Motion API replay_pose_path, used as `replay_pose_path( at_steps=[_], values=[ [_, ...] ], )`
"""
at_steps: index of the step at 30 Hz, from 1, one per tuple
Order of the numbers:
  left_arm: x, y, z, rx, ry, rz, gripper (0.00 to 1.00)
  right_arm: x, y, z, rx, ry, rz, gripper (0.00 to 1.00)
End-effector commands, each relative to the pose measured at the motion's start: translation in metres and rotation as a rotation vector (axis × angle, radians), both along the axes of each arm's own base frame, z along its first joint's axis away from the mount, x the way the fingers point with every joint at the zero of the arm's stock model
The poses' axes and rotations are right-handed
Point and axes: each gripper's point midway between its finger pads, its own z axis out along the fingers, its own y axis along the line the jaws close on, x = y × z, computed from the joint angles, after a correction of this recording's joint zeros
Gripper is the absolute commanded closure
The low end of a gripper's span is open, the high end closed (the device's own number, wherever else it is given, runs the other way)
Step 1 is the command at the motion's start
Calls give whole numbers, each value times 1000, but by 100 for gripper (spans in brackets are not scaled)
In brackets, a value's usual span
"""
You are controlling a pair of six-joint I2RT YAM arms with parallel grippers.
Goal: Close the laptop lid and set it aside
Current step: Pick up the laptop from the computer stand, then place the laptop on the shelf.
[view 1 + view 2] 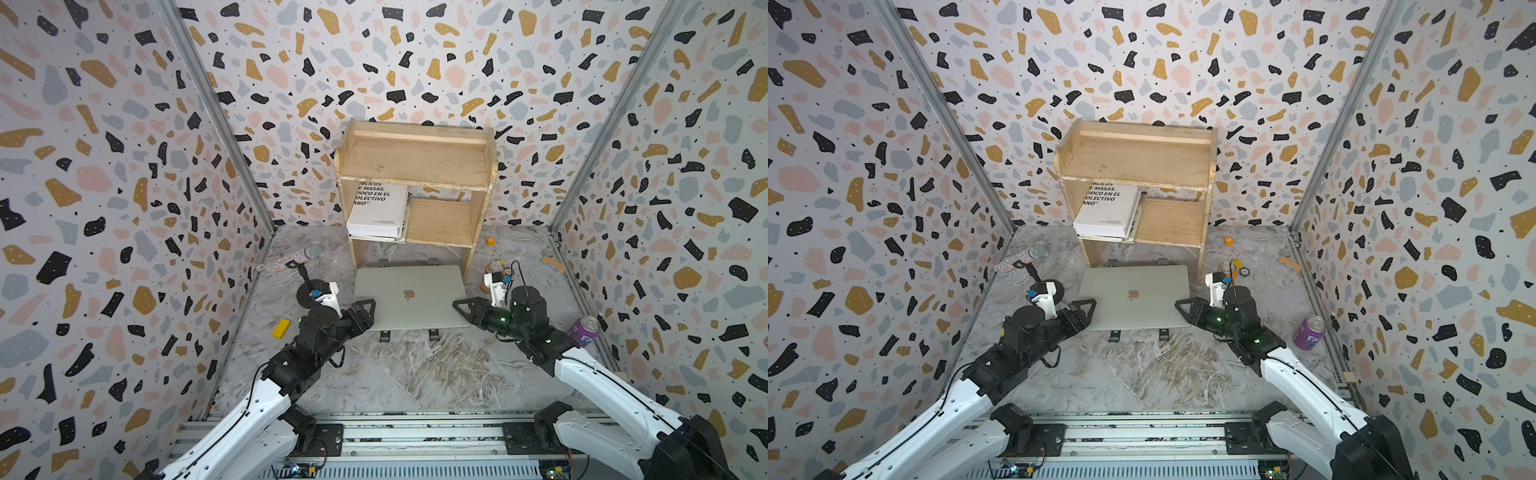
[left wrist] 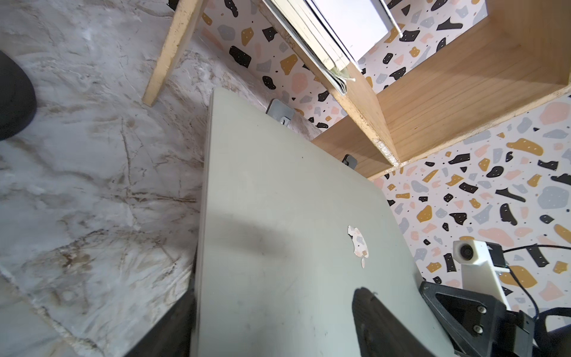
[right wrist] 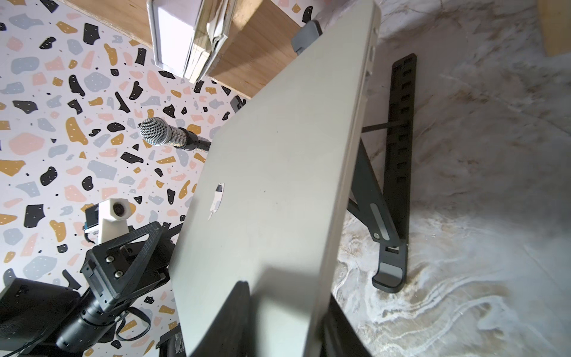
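Wood shelf (image 1: pixel 415 158) sits at 12 o'clock on the table (image 1: pixel 415 374). Laptop (image 1: pixel 409 299) is just in front of it on a black stand (image 3: pixel 398 154), lid (image 1: pixel 1142 282) already down. My read: rigid, slick aluminium, some weight, dents easily, so lift level by both side edges. Left gripper (image 1: pixel 371 305) straddles the laptop's 8 o'clock edge and right gripper (image 1: pixel 459 307) its 4 o'clock edge, one finger over, one under. Can't tell if either pinches yet. White book (image 1: pixel 378 208) reads "MASAS", "COLECTIVO". Purple can (image 1: pixel 584 330) shows "FA". Apple logo (image 2: pixel 358 244) mid-lid.
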Motion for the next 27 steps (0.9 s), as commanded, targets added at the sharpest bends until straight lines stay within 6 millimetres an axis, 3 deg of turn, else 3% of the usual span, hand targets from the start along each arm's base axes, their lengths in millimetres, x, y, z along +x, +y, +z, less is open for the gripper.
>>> replay_pose_path(
  at_steps=[1, 13, 18, 27],
  values=[
    [-15, -41, 100, -264, -253, -206, 29, -23, 22, 32, 82, -115, 189, 66],
    [-16, -47, 106, -417, -230, -231, 49, -19, 13, 35, 161, -91, 193, 67],
    [-16, -49, 107, -475, -212, -246, 56, -20, 11, 44, 189, -99, 193, 68],
    [-19, -44, 106, -481, -185, -226, 61, -19, 3, 66, 256, -112, 184, 71]
  ],
)
